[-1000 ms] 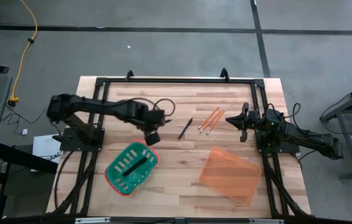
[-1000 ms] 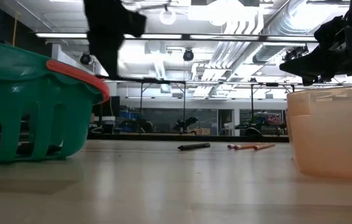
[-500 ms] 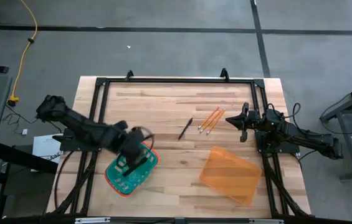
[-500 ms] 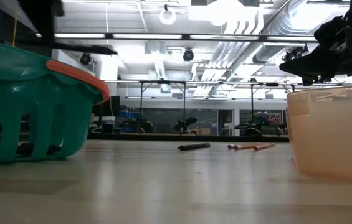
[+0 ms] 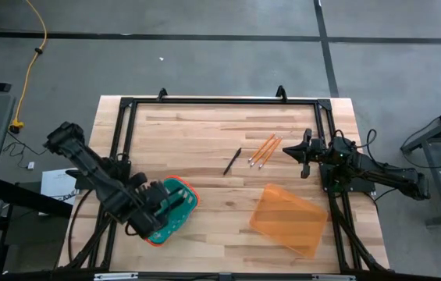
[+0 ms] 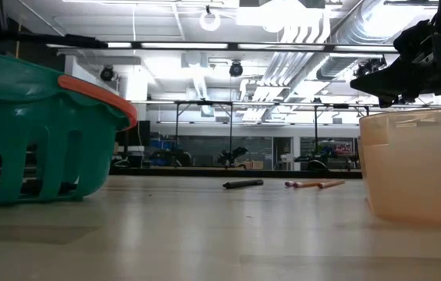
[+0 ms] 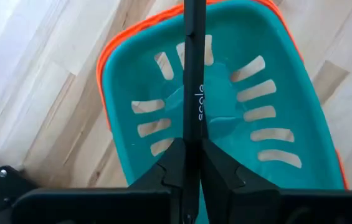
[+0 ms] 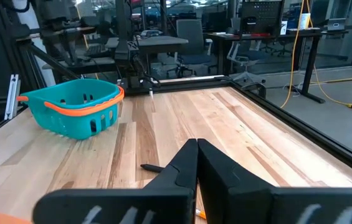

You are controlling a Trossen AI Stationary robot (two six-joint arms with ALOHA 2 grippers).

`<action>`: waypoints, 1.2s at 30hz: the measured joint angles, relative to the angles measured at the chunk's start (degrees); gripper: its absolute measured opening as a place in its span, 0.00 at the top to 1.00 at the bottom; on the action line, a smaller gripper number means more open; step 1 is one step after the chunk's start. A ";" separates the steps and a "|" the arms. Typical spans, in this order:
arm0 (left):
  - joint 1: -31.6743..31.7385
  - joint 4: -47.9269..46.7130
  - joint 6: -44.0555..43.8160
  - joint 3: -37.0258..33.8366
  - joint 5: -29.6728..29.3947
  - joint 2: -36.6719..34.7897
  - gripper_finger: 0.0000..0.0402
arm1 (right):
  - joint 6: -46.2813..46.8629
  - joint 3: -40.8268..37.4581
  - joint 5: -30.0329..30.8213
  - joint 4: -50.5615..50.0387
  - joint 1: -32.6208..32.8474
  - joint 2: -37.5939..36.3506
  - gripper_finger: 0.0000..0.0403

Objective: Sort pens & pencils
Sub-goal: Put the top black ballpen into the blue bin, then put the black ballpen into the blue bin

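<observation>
My left gripper (image 5: 158,212) hangs over the teal basket with an orange rim (image 5: 183,195), shut on a black pen (image 7: 194,74). In the left wrist view the basket's slotted floor (image 7: 225,99) lies below the pen. Another black pen (image 5: 232,161) lies flat on the table's middle. The orange pencils (image 5: 264,150) lie flat just right of it. My right gripper (image 5: 286,150) waits shut at the table's right side, above the wood, right of the pencils. The pen (image 6: 243,184) and pencils (image 6: 314,184) also show in the low view. My left gripper pinches the black pen between its two fingers (image 7: 174,163). The fingers point down across the level pen, holding its shaft (image 7: 192,134). The rest of the pen sticks out past the fingertips. The pen is lifted clear, above the inside of the basket.
A clear orange tray (image 5: 286,218) sits on the near right part of the table, shown as a pale wall (image 6: 415,164) in the low view. A black metal frame (image 5: 220,101) runs along the table's far and side edges. Bare wood lies between basket and tray.
My left arm has swung from the table's middle toward the near-left, carrying the black pen, and now hangs over the basket. The pen on the table and the pencils have stayed where they were.
</observation>
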 joint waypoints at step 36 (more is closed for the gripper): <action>-1.84 5.18 1.91 -6.39 4.66 9.95 0.66 | 0.00 0.02 -0.02 -0.01 0.00 0.00 1.00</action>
